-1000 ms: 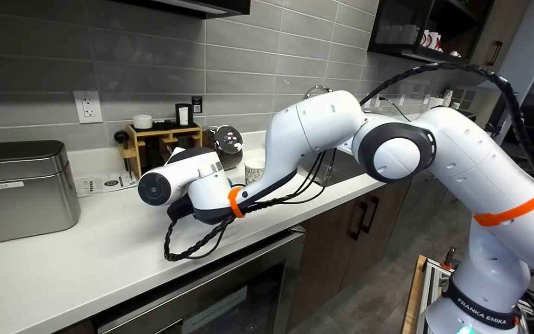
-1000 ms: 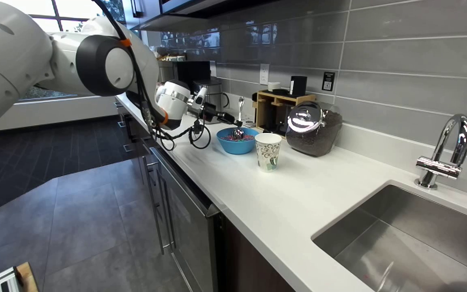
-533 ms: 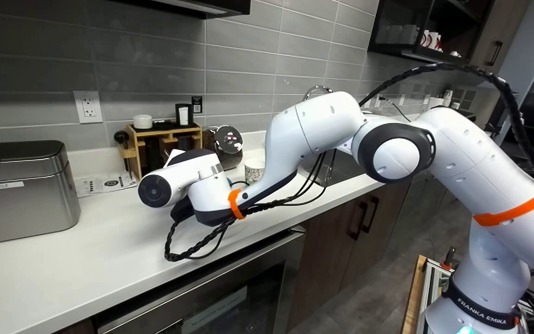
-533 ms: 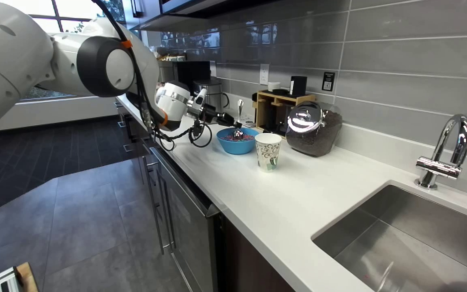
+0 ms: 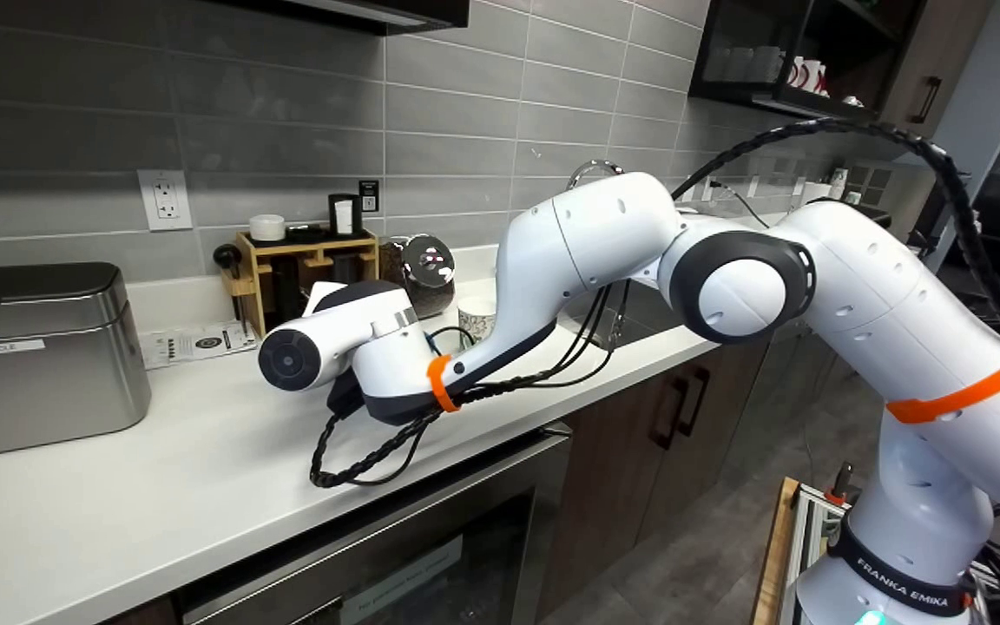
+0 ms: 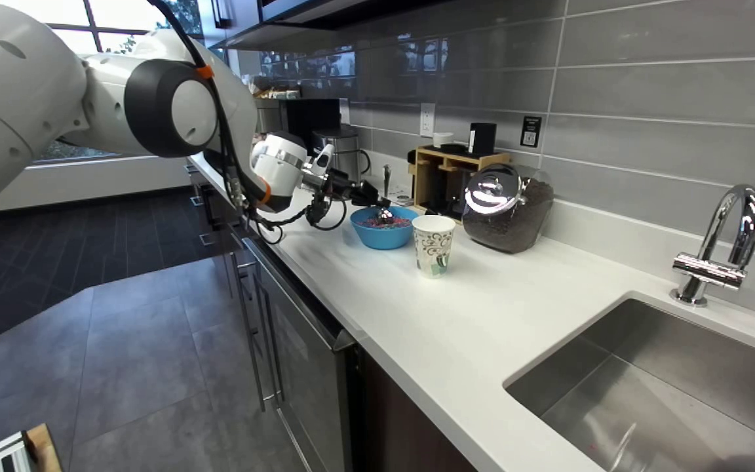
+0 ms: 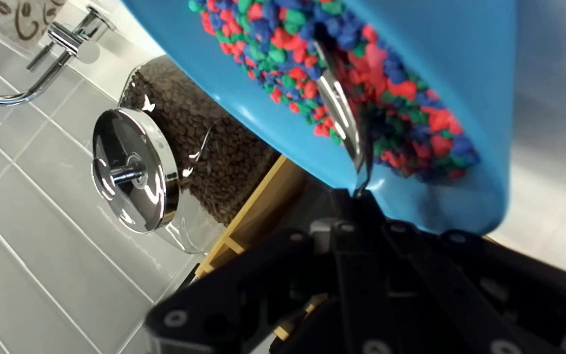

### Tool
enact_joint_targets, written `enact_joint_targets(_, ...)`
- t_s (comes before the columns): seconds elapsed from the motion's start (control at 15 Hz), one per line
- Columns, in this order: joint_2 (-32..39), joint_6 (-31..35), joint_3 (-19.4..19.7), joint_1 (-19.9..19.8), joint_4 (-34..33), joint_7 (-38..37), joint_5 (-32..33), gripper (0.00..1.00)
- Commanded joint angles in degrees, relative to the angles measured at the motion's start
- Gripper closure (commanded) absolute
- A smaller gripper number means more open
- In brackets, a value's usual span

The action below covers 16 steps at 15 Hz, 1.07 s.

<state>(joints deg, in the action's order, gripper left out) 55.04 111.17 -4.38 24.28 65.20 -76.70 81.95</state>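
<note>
Wrist view shows the gripper (image 7: pixel 360 196) clamped on a spoon (image 7: pixel 338 105). The arm (image 5: pixel 591 227) arches downward, hiding that grip in an exterior view.

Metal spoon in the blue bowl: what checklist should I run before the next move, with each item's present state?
1. Grip on the metal spoon: ok, the end effector is shut on it.
2. Spoon head inside the blue bowl: ok, within the rim.
3. Pebbles riding on the spoon: cannot tell from these angles.
4. Bowl stance: ok, upright on the countertop.
5. Patterned paper cup: ok, upright near the bowl; its contents, cannot tell.
6. End effector visible everywhere: not ok, the arm blocks it in an exterior view.
</note>
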Motion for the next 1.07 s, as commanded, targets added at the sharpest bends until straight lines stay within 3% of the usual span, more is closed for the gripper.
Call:
enact_joint_targets(0.0, -0.3, 0.2, -0.3, -0.2, 0.8, 3.8, -0.3, 0.99)
enact_joint_targets(1.0, -0.5, -2.1, 0.2, 1.4, -0.6, 17.4, 0.2, 0.99)
